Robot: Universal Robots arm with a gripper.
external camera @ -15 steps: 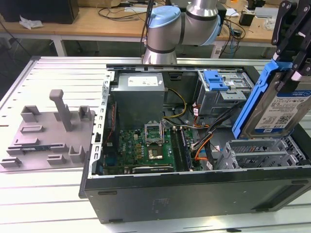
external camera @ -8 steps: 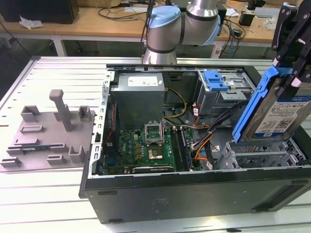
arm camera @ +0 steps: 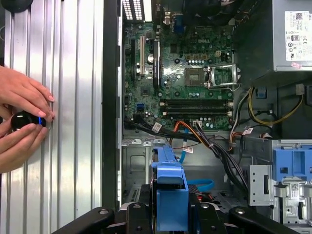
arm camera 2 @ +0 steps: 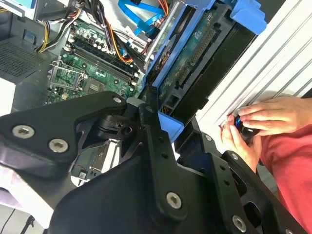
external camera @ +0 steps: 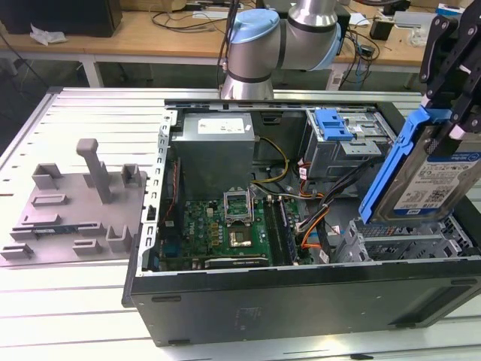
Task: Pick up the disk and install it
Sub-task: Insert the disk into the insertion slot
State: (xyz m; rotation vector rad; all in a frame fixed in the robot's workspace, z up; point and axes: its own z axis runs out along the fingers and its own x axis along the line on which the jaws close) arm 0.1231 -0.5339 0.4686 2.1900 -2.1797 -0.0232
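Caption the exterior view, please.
Gripper holds the disk tilted on edge over the drive cage of the open computer case.

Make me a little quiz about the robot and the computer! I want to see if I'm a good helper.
1. True or false: the gripper is shut on the disk.
2. The disk is held: A) tilted, over the silver drive cage; B) flat and level; C) fully slid in.
3. What colour is the caddy framing the disk?
Key: 1 true; 2 A; 3 blue.
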